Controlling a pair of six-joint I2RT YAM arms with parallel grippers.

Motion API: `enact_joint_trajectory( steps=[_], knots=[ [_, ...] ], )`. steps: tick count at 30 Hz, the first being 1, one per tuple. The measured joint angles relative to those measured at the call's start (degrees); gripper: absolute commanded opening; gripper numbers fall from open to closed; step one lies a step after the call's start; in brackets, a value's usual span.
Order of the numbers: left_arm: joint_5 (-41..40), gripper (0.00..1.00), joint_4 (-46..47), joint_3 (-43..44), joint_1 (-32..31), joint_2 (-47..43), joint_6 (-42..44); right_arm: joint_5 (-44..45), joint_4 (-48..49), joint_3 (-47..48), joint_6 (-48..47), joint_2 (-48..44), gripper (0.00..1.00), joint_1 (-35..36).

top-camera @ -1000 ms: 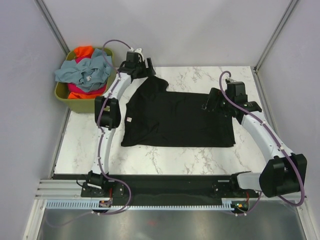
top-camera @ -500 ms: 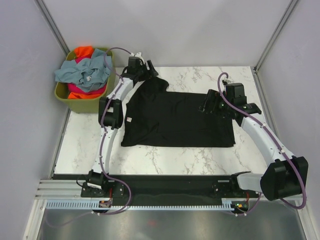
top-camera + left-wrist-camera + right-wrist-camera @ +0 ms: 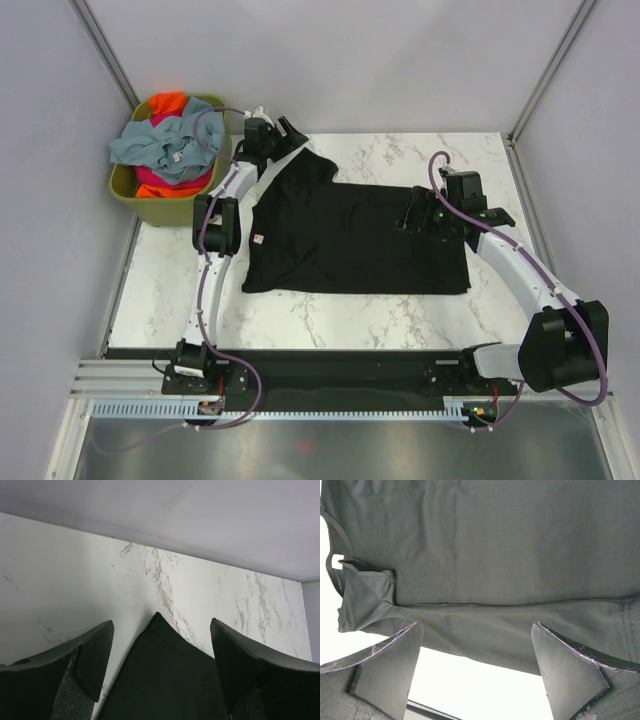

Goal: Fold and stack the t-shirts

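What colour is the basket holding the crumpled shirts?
The basket is olive green; top view shows it best.

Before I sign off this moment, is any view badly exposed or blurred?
Top external: even light, sharp, though the black t-shirt reads as a flat dark patch. Left wrist: the shirt's corner is featureless black against the crisp marble table. Right wrist: the table is blown out to plain white, while the shirt's seams show clearly.

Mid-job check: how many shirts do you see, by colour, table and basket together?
Black t-shirt, on the table: 1
Grey-blue shirt, in the basket: 1
Orange shirt, basket: 1
Magenta-pink shirt, basket: 1
Total: 4 visible; buried ones cannot be told.
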Motion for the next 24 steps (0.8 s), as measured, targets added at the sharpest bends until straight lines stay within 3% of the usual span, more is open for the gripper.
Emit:
enact_joint_trajectory(
  steps=[9, 15, 18, 19, 21, 22, 24],
  knots=[
    [5.0, 0.77, -5.5, 2.6, -0.2, 0.6, -1.6, -0.5, 1.6, 0.0, -0.2, 1.6, 0.98, 0.0],
    [7.0, 0.65, -5.4, 0.9, -1.5, 0.0, -1.8, -0.5, 1.8, -0.4, -0.3, 1.3, 0.98, 0.0],
    [6.6, 0.51, -6.5, 0.7, -1.6, 0.0, -1.9, -0.5, 1.8, -0.8, -0.3, 0.9, 0.98, 0.0],
    [6.6, 0.38, -6.8, 0.7, -1.7, 0.0, -2.0, -0.5, 1.8, -0.9, -0.3, 0.9, 0.98, 0.0],
    [6.8, 0.31, -8.2, 0.7, -1.7, 0.1, -2.5, -0.5, 1.8, -1.0, -0.3, 0.9, 0.98, 0.0],
    [7.1, 0.18, -8.8, 0.8, -1.7, 0.2, -2.7, -0.5, 1.8, -1.0, -0.3, 0.9, 0.98, 0.0],
    [7.3, 0.10, -9.4, 0.9, -1.6, 0.4, -3.1, -0.5, 1.8, -1.0, -0.5, 0.9, 0.98, 0.0]
  ],
)
